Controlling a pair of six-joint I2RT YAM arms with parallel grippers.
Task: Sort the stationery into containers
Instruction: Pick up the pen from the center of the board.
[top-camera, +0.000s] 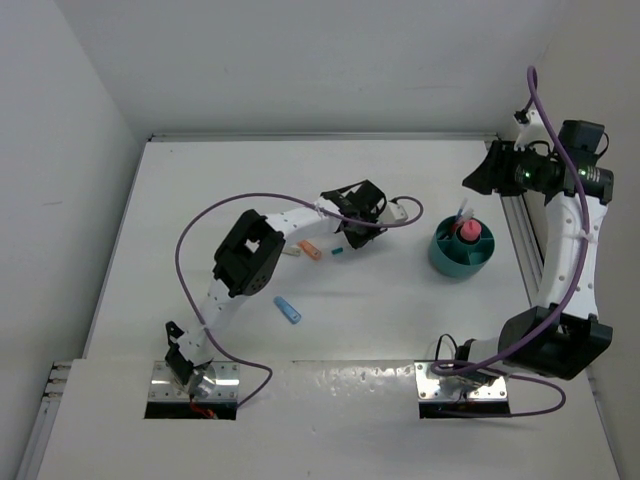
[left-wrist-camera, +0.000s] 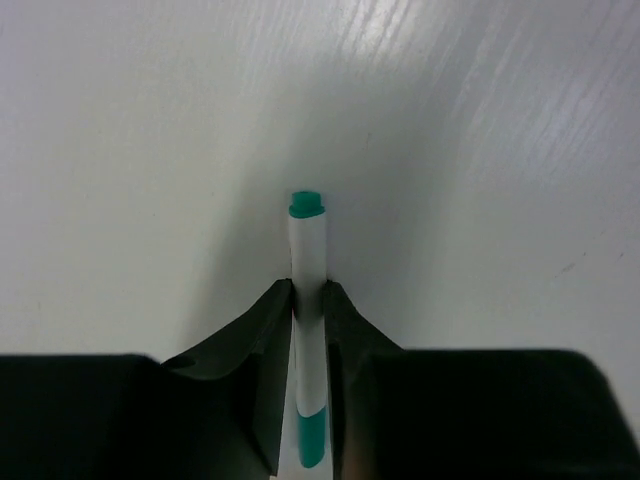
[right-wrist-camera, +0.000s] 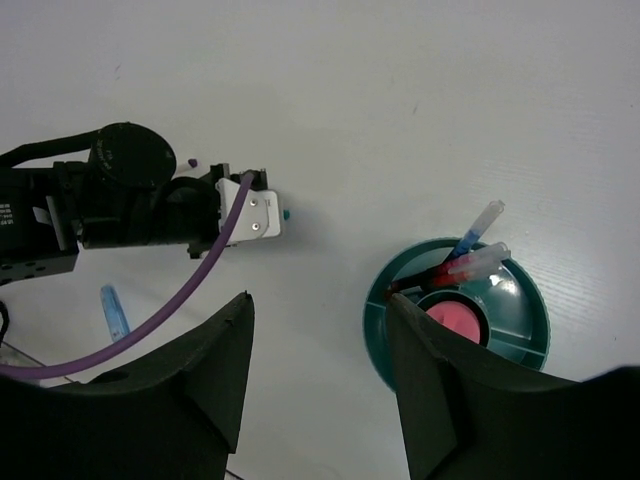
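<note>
Scanning from the left of the top view: a short blue stick (top-camera: 288, 310) lies loose on the white table (top-camera: 180, 200), close to the left arm's elbow. A short orange stick (top-camera: 311, 250) lies flat further right, just beside the left gripper (top-camera: 352, 228).

Left wrist view: the claw is pinched narrow on a teal pen (left-wrist-camera: 308, 250) with a white barrel and teal at both ends. The far end pokes out past the fingertips over bare table. Cannot tell whether the pen touches the surface.

Right of that, well apart from the left gripper, stands the round teal organiser cup (top-camera: 445, 262). A fat pink marker (right-wrist-camera: 455, 318) stands upright in its middle compartment. A red pen (right-wrist-camera: 440, 275) and a blue pen (right-wrist-camera: 475, 235) share an outer compartment and lean out over the rim.

Far right: the right gripper (right-wrist-camera: 318, 310) hangs above the table with its claw spread wide and nothing between the fingers. Bare table just beside the cup shows through the gap.
</note>
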